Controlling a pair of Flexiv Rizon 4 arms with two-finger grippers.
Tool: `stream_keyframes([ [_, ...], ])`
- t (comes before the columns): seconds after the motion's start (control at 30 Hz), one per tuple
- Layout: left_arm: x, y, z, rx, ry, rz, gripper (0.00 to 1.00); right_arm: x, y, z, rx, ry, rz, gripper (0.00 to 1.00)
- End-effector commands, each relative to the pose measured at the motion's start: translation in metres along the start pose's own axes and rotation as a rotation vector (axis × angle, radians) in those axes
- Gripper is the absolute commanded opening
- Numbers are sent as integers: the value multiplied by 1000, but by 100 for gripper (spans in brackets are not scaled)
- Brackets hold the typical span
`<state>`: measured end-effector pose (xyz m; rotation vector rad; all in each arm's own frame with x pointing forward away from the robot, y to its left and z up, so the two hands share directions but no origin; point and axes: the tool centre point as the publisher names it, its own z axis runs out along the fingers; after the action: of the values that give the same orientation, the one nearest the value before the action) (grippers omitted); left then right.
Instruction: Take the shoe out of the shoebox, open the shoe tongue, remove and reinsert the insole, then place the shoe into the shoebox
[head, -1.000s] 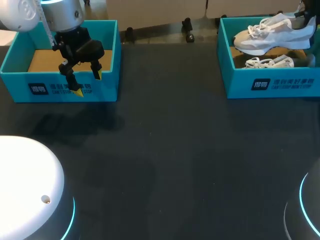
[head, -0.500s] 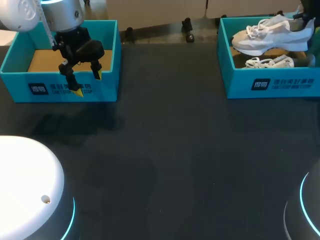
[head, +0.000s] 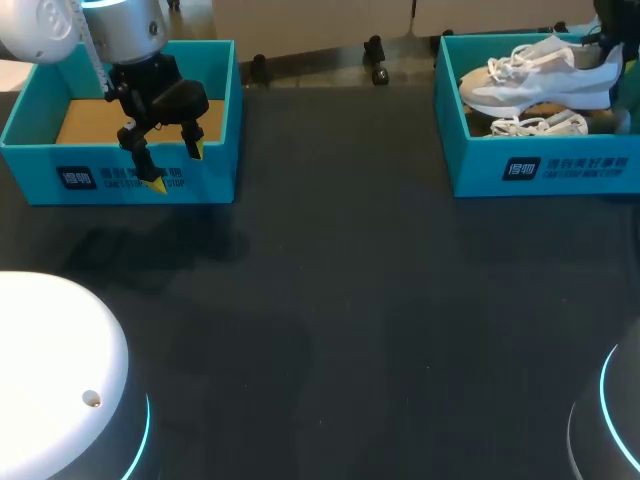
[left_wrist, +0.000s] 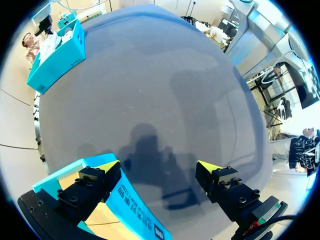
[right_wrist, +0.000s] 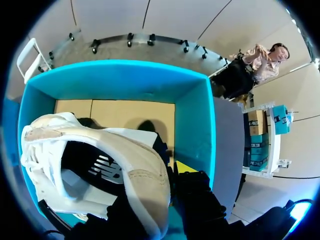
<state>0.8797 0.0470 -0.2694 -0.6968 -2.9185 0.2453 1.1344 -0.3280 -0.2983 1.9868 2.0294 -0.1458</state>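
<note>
A white and beige shoe (head: 535, 80) hangs over the right teal shoebox (head: 480, 165), its heel at the far right. My right gripper (head: 604, 50) is shut on the heel collar. In the right wrist view the shoe (right_wrist: 100, 160) fills the space ahead of the gripper (right_wrist: 170, 172), with one yellow fingertip (right_wrist: 185, 167) outside the heel and the other finger hidden inside. A second shoe (head: 540, 125) lies in the same box. My left gripper (head: 160, 160) hangs open above the front wall of the left shoebox (head: 215, 185), nothing between its fingers (left_wrist: 207, 166).
The left shoebox shows only its bare cardboard floor (head: 85, 120). Dark table surface (head: 340, 300) stretches between and in front of the two boxes. In the left wrist view the left shoebox wall (left_wrist: 135, 205) lies just under one finger.
The held shoe has sunk slightly and levelled out over the right box. The left arm has not moved.
</note>
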Motion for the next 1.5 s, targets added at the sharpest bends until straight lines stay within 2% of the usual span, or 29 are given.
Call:
stream_keyframes([
  [0.03, 0, 0, 0, -2, 1, 0, 100, 1, 3, 6, 9, 7, -2, 0],
  [0.93, 0, 0, 0, -2, 1, 0, 100, -6, 24, 24, 4, -8, 7, 0],
  [1.5, 0, 0, 0, -2, 1, 0, 100, -5, 20, 43, 15, -23, -1, 0],
])
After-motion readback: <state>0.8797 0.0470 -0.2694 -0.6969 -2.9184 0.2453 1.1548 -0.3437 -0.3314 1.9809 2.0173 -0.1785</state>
